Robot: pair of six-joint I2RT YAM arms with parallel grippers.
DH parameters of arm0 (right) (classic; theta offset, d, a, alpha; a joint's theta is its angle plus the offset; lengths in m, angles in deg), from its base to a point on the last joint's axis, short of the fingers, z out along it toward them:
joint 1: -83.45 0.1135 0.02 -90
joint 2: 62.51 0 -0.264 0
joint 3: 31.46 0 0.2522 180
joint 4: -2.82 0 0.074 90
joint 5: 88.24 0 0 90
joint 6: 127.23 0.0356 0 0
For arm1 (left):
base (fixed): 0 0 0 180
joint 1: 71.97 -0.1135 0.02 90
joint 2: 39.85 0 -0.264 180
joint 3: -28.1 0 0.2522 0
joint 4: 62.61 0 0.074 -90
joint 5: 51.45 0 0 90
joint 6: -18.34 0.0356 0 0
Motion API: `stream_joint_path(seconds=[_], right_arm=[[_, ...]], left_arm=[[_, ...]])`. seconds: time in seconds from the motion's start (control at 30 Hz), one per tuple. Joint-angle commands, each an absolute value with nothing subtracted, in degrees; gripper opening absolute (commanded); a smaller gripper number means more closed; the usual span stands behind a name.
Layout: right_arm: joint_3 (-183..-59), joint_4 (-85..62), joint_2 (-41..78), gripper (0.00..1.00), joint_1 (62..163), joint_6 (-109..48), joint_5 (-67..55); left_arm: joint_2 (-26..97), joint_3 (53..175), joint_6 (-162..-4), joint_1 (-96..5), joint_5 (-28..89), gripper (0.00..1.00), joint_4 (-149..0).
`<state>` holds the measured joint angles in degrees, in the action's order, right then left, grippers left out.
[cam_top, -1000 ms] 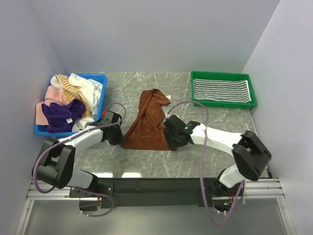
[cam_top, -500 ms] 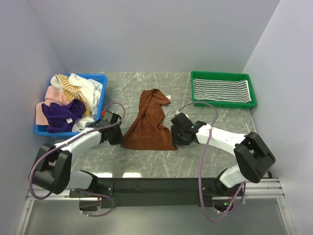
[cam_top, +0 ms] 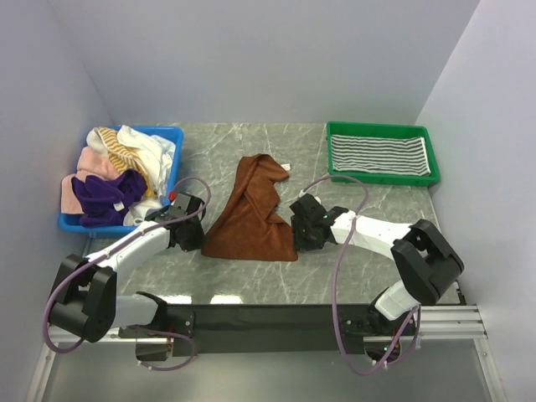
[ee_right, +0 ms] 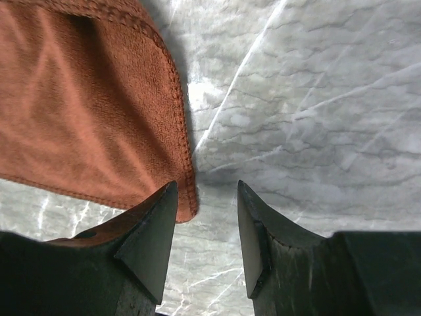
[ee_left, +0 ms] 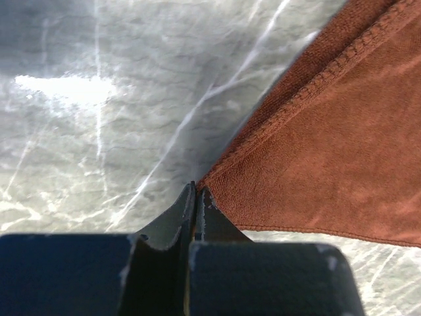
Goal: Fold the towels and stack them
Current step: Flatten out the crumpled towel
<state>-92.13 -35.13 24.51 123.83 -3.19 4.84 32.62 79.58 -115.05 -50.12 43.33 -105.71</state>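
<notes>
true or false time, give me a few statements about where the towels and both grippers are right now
1. The brown towel lies on the table, outside both containers. True.
2. The green tray holds a purple towel. False: a grey-white striped towel lies flat in it.
3. On the left gripper the jaws are shut on a corner of the brown towel. True.
4. On the right gripper the jaws are clamped on the brown towel. False: they stand open, bare table between them, the towel's corner beside one jaw.
5. The blue bin has nothing in it. False: it is heaped with towels of mixed colours.
</notes>
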Motion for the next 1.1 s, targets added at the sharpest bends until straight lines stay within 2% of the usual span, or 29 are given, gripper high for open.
stream_joint_path(seconds=[0.0, 0.5, 0.9, 0.97, 1.0, 1.07], right_arm=[[-94.6, -35.5, 25.7, 0.49, 125.3, -2.7, 5.1], [-100.2, -40.6, 30.5, 0.49, 130.6, -1.8, 9.3], [-98.7, -43.5, 34.3, 0.48, 131.2, -0.7, 9.9], [-98.3, -43.5, 34.7, 0.44, 131.2, -0.5, 9.6], [-98.2, -43.3, 34.8, 0.37, 131.2, -0.7, 9.3], [-97.8, -42.8, 34.8, 0.31, 131.4, -0.9, 8.9]], left_arm=[[31.2, 80.4, -115.6, -49.9, 45.8, 0.0, -108.5], [30.7, 79.7, -115.9, -49.9, 45.0, 0.01, -107.4], [30.5, 79.4, -116.3, -49.9, 45.5, 0.01, -107.7], [30.8, 79.1, -116.5, -49.9, 45.4, 0.01, -107.3], [31.0, 79.1, -116.4, -49.9, 45.4, 0.01, -107.1], [31.4, 78.9, -116.5, -49.9, 45.1, 0.0, -106.9]])
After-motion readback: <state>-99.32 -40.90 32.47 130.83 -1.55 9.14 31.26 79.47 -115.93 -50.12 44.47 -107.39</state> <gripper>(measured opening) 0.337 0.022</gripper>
